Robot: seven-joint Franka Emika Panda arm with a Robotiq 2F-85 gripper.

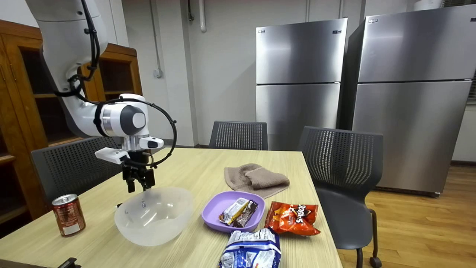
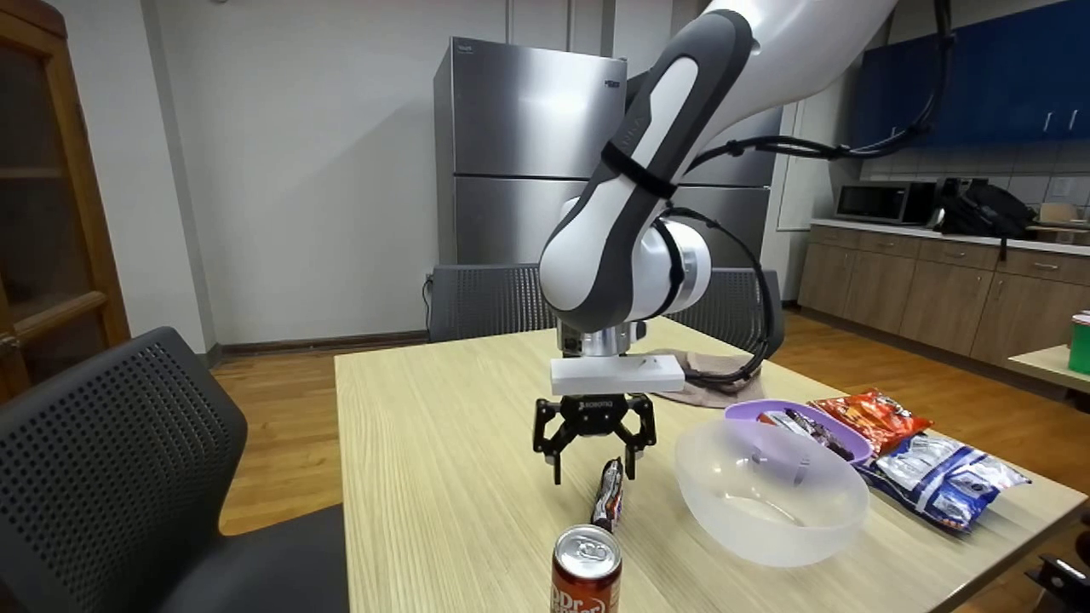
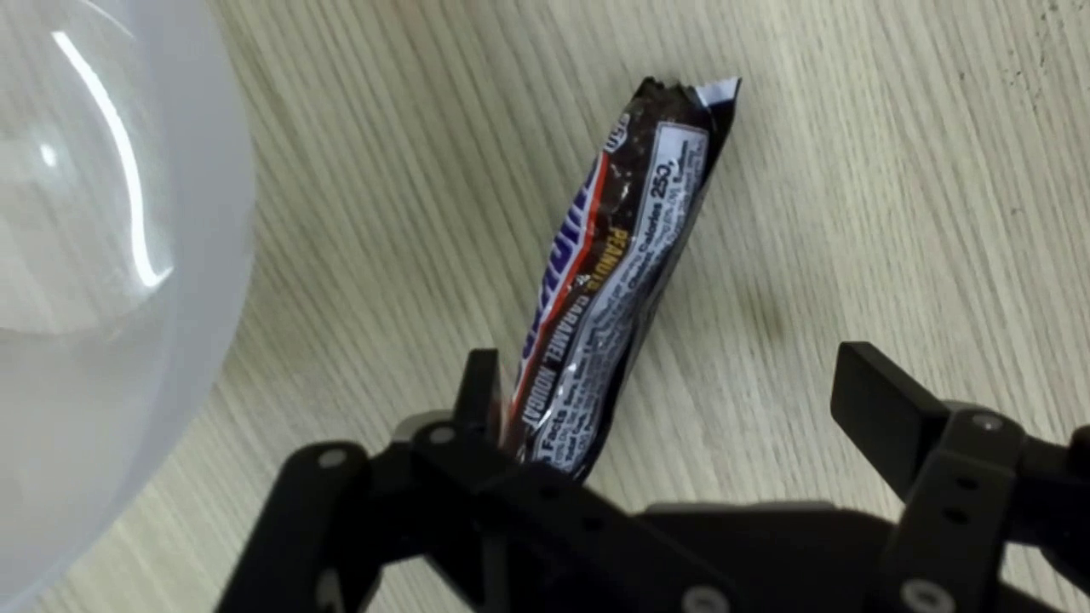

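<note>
Dark chair [image 2: 111, 468] beside pale wood counter [image 2: 443, 443]. Reddish soda can [image 2: 588, 566] upright on counter. Pincer [image 2: 593, 473] above counter, jaws spread wide apart. Wrapped candy bar [image 2: 608, 498] lying on counter below pincer, nearer one jaw. Translucent bowl [image 2: 766, 536] just beside candy bar, apart from it. Purple dish [image 1: 217, 204] near bowl, two wrapped snacks [image 1: 246, 213] inside. Red chip bag [image 2: 873, 417], then blue-and-white bag [image 2: 949, 477], near dish.

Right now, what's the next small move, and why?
I'd nudge sideways toward the translucent bowl before lowering. In the wrist view the fingers stand open, and the candy bar sits off-centre, much nearer the bowl-side one. Centring first would likely lessen the chance of that finger landing on it.
</note>
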